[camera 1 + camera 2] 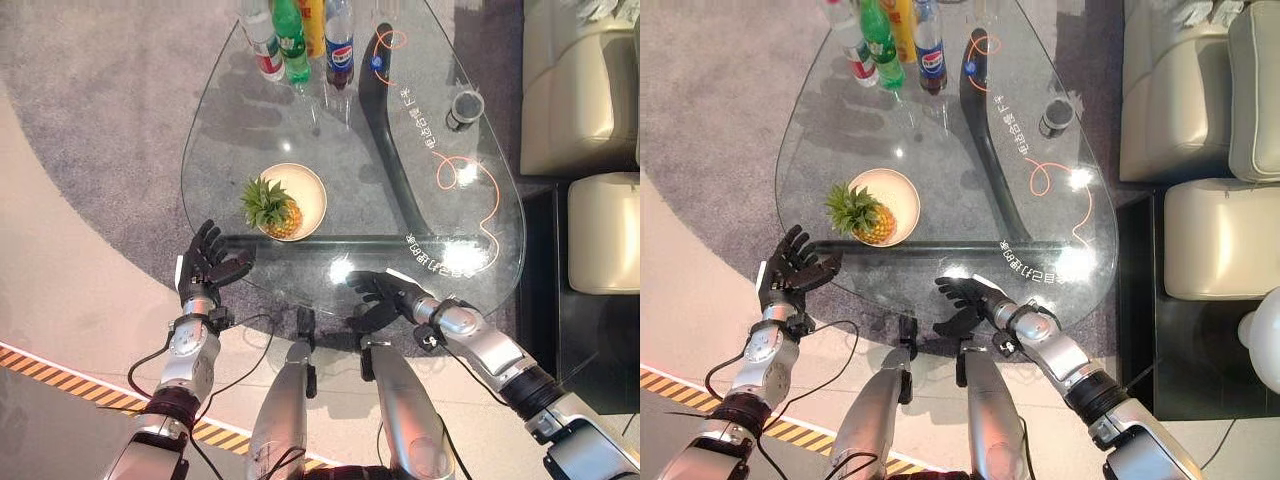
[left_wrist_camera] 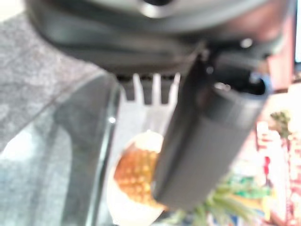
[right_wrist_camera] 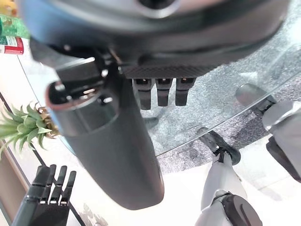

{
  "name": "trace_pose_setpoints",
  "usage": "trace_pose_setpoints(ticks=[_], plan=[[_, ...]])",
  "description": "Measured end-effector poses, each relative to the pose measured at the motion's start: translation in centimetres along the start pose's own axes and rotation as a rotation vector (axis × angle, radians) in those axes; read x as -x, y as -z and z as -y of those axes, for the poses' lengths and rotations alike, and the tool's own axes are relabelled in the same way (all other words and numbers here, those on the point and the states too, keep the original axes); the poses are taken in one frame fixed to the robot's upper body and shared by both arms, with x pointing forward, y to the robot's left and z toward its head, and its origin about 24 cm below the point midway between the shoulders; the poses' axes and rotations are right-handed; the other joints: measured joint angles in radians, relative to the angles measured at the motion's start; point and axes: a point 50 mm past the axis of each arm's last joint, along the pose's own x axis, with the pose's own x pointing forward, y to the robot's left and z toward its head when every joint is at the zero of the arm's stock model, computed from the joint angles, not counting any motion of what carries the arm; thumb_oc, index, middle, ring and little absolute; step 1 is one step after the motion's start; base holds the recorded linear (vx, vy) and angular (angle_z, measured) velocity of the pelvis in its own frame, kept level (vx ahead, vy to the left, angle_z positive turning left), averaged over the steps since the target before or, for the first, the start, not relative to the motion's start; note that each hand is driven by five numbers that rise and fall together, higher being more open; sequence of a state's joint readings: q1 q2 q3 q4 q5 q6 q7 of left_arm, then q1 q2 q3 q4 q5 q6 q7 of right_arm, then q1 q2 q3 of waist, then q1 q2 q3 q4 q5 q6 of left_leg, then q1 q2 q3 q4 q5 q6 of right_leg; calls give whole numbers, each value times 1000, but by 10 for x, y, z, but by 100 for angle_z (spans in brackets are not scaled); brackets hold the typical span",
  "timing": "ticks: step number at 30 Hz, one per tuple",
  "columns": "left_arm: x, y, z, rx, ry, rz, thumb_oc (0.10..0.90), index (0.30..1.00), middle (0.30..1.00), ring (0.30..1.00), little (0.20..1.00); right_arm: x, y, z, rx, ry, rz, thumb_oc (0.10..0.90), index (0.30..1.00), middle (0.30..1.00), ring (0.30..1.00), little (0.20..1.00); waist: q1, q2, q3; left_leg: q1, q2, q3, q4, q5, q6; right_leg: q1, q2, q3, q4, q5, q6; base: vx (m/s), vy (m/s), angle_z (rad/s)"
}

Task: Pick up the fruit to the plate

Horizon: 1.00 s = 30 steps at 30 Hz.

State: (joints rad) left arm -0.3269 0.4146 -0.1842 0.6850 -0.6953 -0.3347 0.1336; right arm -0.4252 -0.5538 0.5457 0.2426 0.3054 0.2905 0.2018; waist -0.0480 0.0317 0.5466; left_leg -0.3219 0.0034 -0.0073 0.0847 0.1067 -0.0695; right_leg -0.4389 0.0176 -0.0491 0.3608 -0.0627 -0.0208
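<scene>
The left hand [image 1: 207, 262] hangs just off the near left edge of the glass table [image 1: 250, 120], its fingers straight and spread, holding nothing. Just beyond it, near that same edge, a small pineapple [image 1: 272, 210] stands upright on a round cream plate [image 1: 305, 190], its green crown pointing up and reaching past the plate's rim, its yellow body resting inside the plate. At the far edge of the table stand several bottles [image 1: 291, 40] in a close row: one with a red and white label, a green one, an orange one and a dark one with a blue label. A dark curved beam [image 1: 385, 140] shows under the glass. A small dark cup [image 1: 464, 108] stands near the right edge. The right hand [image 1: 380, 296] hovers over the near edge of the table, fingers loosely extended and apart, empty. Cream sofas [image 1: 575, 90] stand to the right of the table.
</scene>
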Motion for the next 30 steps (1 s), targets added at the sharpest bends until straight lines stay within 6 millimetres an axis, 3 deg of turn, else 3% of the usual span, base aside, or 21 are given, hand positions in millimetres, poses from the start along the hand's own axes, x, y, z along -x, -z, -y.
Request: trace_pose_setpoints(ticks=[6, 10, 13, 16, 20, 25, 30], plan=[[17, 26, -2, 2, 44, -105, 800, 900, 900, 900, 900, 8, 22, -5, -51, 9, -31, 800, 900, 900, 900, 900, 3, 11, -1, 90, 11, -6, -36, 0, 0, 99, 6, -7, -48, 1, 0, 13, 1, 2], [32, 47, -2, 24, 47, -178, 800, 900, 900, 900, 900, 15, 40, -6, 15, 44, -88, 800, 900, 900, 900, 900, 6, 22, -5, 145, 17, -12, -69, -2, -2, 160, 8, -16, -88, 0, 0, 64, -2, 6], [44, 63, 1, 54, 40, -245, 800, 900, 900, 900, 900, 25, 64, -7, 24, 71, -168, 800, 900, 900, 900, 900, 15, 29, -10, 195, 19, -29, -90, -4, -1, 223, 11, -27, -126, -1, 4, 78, -9, 15], [63, 81, -7, 59, 31, -333, 800, 900, 900, 900, 900, 32, 92, -15, -92, 102, -240, 800, 900, 900, 900, 900, 21, 31, -26, 245, 22, -33, -96, -11, 2, 298, 14, -34, -166, 0, 4, 136, 6, 10], [95, 112, -11, 56, 10, -466, 800, 900, 900, 900, 900, 39, 131, -40, -298, 155, -359, 800, 900, 900, 900, 900, 22, 38, -146, 286, 22, -43, -120, -18, 4, 365, 14, -54, -231, 4, 4, 136, 24, 15], [130, 141, -19, 31, -28, -615, 800, 900, 900, 900, 900, 47, 159, -74, -475, 205, -471, 800, 900, 900, 900, 900, 33, 14, -286, 349, 20, -60, -156, -18, 4, 472, 17, -72, -341, 18, 17, 86, 25, 14], [147, 159, -31, -33, -72, -736, 800, 900, 900, 900, 900, 55, 186, -90, -622, 307, -613, 800, 900, 900, 900, 900, 46, -8, -352, 379, 19, -61, -169, -28, 5, 535, 19, -81, -418, 47, 25, 50, 17, 8]])
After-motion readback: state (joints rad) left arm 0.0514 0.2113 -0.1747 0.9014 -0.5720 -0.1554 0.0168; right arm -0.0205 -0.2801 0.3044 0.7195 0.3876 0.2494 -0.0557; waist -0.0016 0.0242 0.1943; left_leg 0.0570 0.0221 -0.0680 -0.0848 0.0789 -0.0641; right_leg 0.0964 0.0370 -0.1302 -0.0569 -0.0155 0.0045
